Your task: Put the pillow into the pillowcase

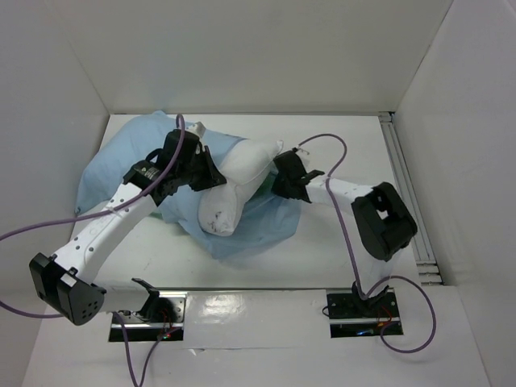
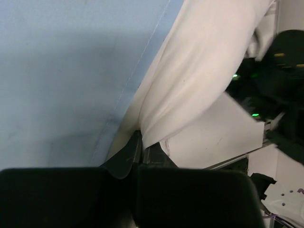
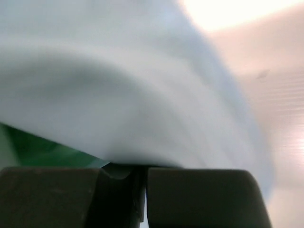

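Plump white fabric pillow point(image 1: 234, 189) lay diagonally on pale-blue cloth pillowcase point(image 1: 121, 165); left fingers point(image 2: 124, 159) pressed together at pillow's flank, right fingers point(image 3: 199, 194) likewise at its far end.

no readable txt, labels, brands or nos. in any view, all 3 cams

You are looking at a robotics lab cell: plain white panels point(image 1: 242, 48) are boxing in a white desk point(image 1: 322, 250), a left arm point(image 1: 105, 230) and a right arm point(image 1: 343, 190) are sitting bolted to metal plates point(image 1: 337, 322), and purple cables point(image 1: 326, 135) are trailing.
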You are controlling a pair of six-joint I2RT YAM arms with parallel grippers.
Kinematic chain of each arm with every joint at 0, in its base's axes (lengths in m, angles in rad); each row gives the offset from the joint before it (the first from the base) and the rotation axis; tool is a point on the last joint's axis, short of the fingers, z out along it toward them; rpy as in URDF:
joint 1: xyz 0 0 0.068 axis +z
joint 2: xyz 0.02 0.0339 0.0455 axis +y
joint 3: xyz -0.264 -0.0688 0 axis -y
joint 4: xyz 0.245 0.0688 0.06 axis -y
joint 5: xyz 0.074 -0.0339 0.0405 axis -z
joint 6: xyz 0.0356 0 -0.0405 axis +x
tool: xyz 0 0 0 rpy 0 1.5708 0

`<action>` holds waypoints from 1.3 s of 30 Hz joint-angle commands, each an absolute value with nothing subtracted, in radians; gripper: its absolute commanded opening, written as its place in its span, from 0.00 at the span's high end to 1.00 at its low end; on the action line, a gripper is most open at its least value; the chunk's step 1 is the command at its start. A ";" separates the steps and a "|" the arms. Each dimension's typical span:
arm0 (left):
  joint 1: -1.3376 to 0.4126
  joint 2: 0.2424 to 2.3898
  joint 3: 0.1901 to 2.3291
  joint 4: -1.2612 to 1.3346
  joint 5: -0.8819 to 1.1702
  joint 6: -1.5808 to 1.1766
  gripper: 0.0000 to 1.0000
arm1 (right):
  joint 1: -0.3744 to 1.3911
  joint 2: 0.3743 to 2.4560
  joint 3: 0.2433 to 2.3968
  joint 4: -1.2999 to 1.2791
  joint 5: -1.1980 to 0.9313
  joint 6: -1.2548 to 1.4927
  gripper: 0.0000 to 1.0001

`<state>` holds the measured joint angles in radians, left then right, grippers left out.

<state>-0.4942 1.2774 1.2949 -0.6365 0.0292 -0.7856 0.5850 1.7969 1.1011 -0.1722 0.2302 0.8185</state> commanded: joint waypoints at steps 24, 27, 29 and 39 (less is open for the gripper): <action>-0.716 1.538 1.790 -0.807 -0.031 -0.459 0.17 | 0.385 1.430 1.091 0.086 -0.230 0.664 1.00; -0.745 1.584 1.842 -0.741 -0.092 -0.434 0.15 | 0.385 1.430 1.100 0.075 -0.230 0.654 1.00; -0.756 1.612 1.842 -0.698 -0.161 -0.434 0.15 | 0.394 1.430 1.100 0.064 -0.239 0.653 1.00; -0.788 1.828 1.784 -0.518 -0.432 -0.393 0.10 | 0.394 1.411 1.080 0.054 -0.249 0.663 1.00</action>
<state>-0.7803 1.7782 1.8057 -0.5873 -0.3279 -0.4198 0.3798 1.4567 1.0344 0.0181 -0.2222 0.6666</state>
